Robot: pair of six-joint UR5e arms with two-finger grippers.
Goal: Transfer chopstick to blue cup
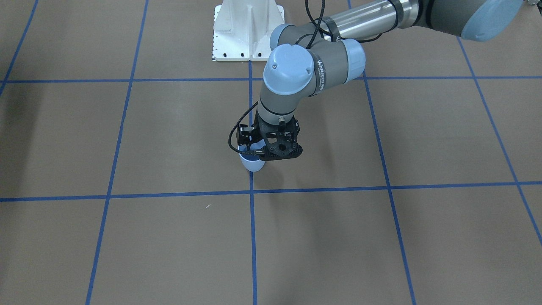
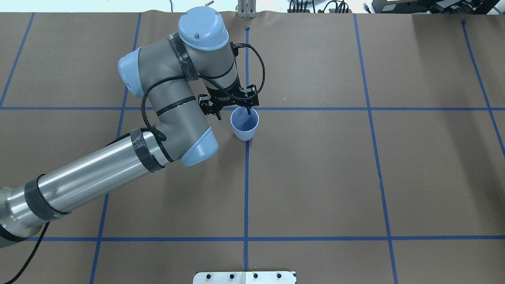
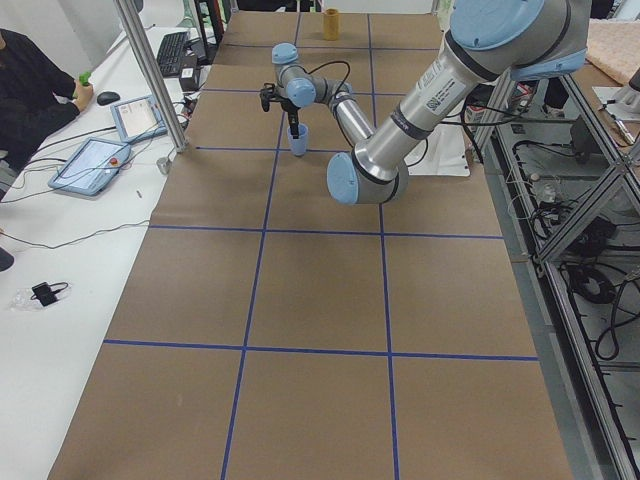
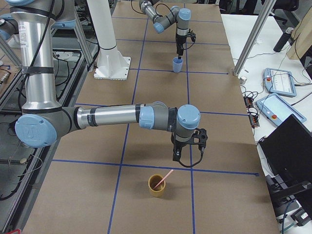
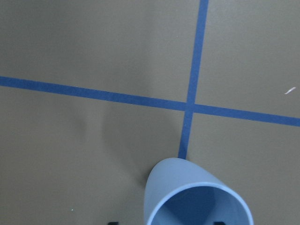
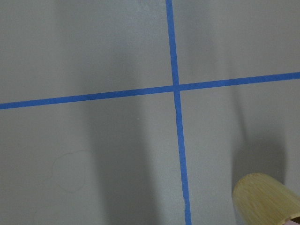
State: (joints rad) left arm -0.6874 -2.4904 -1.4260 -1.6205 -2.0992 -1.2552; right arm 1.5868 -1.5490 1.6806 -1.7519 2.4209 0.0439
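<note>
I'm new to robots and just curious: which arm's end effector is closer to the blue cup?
Left. Its end effector hangs right over the blue cup's rim; the right end effector is far down the table, near the tan cup holding the pink chopstick.

Smooth matt plastic blue cup on matt brown paper.

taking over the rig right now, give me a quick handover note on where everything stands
Left gripper: open at the blue cup, one fingertip over its mouth, holding nothing.
Right gripper: above and beside the tan cup; it is open.
Pink chopstick: leaning in the tan cup.
Done: nothing transferred; the blue cup looks empty.
To do: lift the chopstick out and put it in the blue cup.
</note>
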